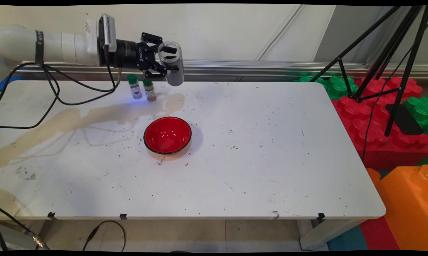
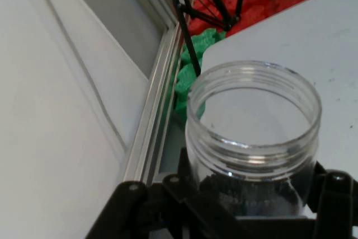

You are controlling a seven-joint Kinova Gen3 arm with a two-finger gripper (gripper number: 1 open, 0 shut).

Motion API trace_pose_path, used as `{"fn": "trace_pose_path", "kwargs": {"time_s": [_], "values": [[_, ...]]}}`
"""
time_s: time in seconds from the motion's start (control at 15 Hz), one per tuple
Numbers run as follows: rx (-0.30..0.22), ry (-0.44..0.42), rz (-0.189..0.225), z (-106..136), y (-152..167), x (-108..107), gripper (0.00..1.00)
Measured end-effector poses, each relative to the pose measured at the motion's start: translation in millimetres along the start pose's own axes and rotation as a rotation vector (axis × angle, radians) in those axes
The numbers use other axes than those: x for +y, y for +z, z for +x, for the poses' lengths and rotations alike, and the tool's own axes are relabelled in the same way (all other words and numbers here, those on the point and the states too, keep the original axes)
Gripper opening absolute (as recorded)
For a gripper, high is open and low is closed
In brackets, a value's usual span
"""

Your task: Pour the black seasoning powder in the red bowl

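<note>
Your gripper is clamped on a clear open-mouthed jar, one finger on each side of its lower body, as the hand view confirms. The jar is held in the air above the far left part of the white table, touching nothing else. Its long axis stands close to upright with a slight tilt, and its open mouth faces up; dark material sits inside the lower part. The arm reaches in level from the left, and the wrist and gripper point to the right along the far edge of the table.

Below the gripper, two small green-capped spice bottles stand upright just beside each other on the table. Nearer to you and slightly right of them, well below the jar, a red bowl with a black rim sits open side up. At the far right, off the table, black tripod legs stand over red and green foam blocks.
</note>
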Motion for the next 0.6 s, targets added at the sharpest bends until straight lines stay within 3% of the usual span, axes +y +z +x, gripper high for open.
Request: {"fn": "trace_pose_path", "kwargs": {"time_s": [0.6], "values": [[-0.017,0.292,-0.035,-3,-2,16,0.0]]}}
